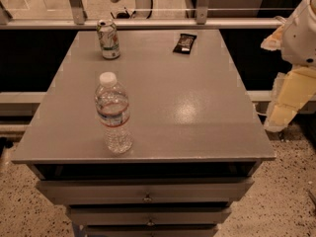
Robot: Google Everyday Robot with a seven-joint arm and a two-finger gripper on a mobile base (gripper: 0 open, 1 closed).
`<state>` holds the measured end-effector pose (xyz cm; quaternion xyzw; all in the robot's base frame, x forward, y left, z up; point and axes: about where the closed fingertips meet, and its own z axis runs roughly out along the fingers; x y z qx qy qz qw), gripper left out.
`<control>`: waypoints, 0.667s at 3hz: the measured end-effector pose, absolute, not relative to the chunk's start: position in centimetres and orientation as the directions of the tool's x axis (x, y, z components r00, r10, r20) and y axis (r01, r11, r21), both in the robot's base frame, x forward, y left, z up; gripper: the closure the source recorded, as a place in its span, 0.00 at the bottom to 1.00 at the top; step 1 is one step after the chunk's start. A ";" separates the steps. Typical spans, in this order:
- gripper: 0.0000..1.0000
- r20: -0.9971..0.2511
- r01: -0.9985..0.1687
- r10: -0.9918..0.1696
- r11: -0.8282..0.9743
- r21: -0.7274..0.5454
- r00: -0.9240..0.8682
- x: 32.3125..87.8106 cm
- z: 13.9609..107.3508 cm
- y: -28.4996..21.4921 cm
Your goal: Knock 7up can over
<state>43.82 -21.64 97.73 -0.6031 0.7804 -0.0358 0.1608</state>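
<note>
The 7up can [108, 39] stands upright near the far left corner of the grey table [197, 102]. It is whitish-silver and green with a red mark and a silver top. My gripper [280, 118] hangs off the table's right edge, pale yellow under the white arm [302, 31], pointing down. It is far from the can, across the whole width of the table, and touches nothing that I can see.
A clear plastic water bottle [114, 113] with a white cap stands upright near the front left. A dark snack packet [184, 43] lies at the back, right of centre. Drawers [147, 191] sit below the tabletop. A rail [148, 23] runs behind the table.
</note>
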 end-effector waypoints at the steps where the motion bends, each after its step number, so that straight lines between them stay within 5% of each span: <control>1: 0.00 -0.208 -0.930 -0.953 0.270 -0.250 -0.221 43.8 97.7 -21.6; 2: 0.00 -0.268 -0.928 -0.940 0.279 -0.246 -0.212 45.2 97.5 -20.8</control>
